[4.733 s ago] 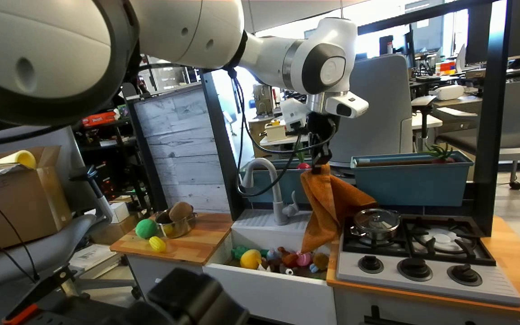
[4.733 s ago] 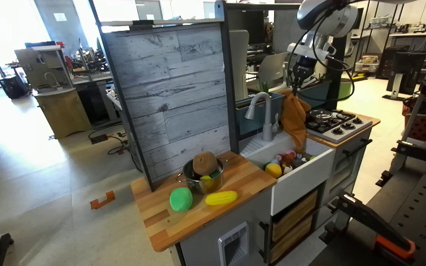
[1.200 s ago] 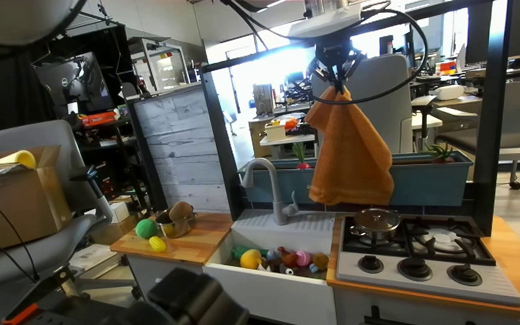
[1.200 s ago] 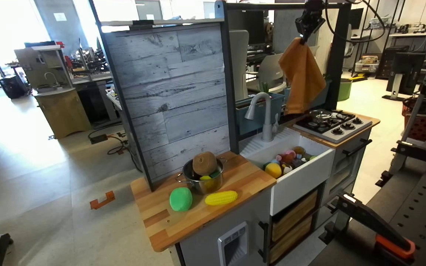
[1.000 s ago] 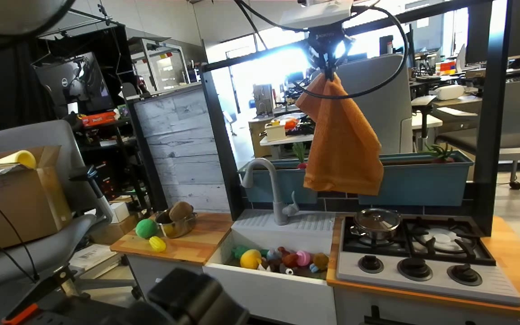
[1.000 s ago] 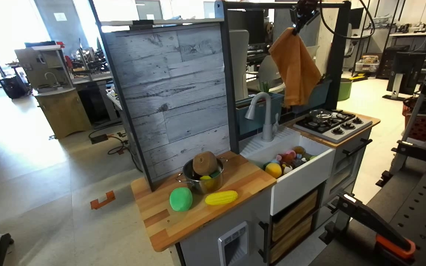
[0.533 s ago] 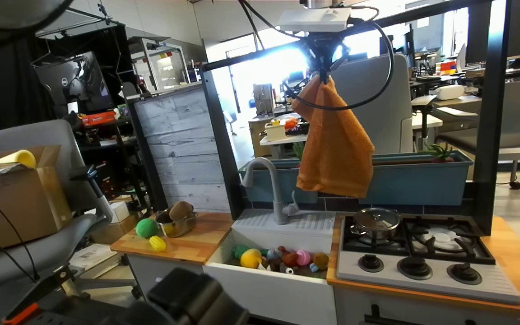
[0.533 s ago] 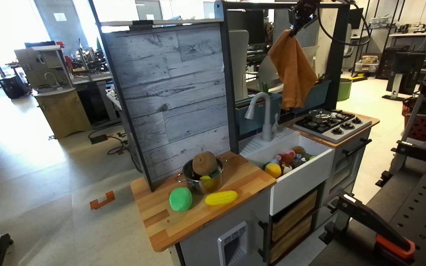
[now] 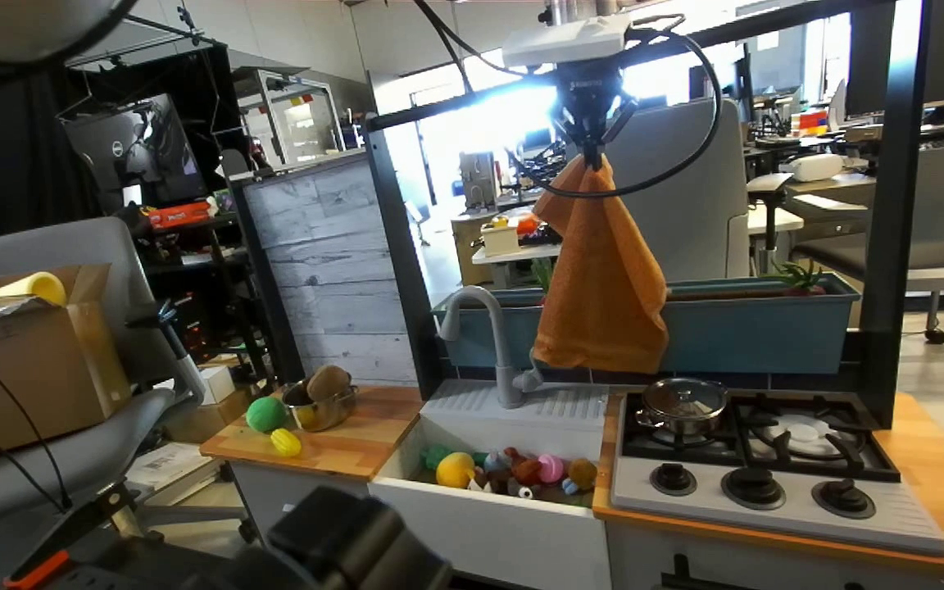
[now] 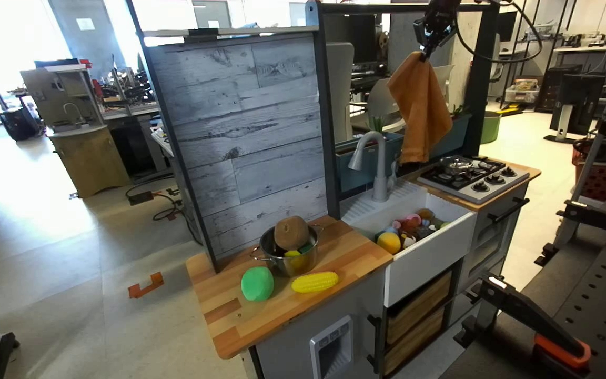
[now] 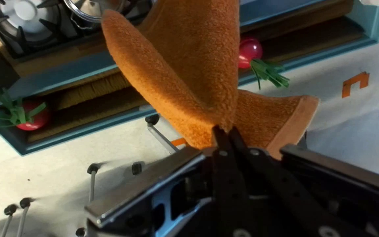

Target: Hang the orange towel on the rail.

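Observation:
The orange towel hangs in loose folds in both exterior views, pinched at its top. My gripper is shut on it, fingers pointing down. In the wrist view the fingertips of the gripper nearly meet on the cloth. The rail is the black bar across the top of the frame, also in an exterior view. The gripper covers part of the rail there, and the towel's top appears lower than the rail in both exterior views. The rail does not show in the wrist view.
A blue planter stands behind the towel. Below are the grey tap, the sink with several toys, and the stove with a lidded pot. Black posts bound the frame. A cable loops beside the gripper.
The gripper has lifted the towel from low by the sink and stove to below rail height. Over the last second it shifted slightly left in an exterior view, then sank a little. It kept its hold.

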You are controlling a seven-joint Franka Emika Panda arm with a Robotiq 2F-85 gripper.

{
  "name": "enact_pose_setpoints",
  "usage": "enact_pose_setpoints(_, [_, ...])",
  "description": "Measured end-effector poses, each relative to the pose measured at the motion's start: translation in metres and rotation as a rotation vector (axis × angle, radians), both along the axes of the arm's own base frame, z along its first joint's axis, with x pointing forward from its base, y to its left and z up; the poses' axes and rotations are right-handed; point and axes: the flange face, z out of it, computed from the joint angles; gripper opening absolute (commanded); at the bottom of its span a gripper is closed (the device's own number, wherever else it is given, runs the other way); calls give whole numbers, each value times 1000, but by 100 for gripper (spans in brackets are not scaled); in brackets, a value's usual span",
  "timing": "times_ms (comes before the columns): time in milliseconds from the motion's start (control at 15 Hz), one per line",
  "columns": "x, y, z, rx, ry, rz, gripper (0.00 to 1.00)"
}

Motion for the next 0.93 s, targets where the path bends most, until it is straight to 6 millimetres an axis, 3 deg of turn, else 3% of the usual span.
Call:
enact_pose_setpoints(267, [-9, 1, -12, -99, 144, 66, 1])
enact_pose_setpoints(667, [-16, 49, -40, -158, 420, 149, 1])
enact_pose_setpoints(933, [-23, 48, -50, -197, 512, 186, 1])
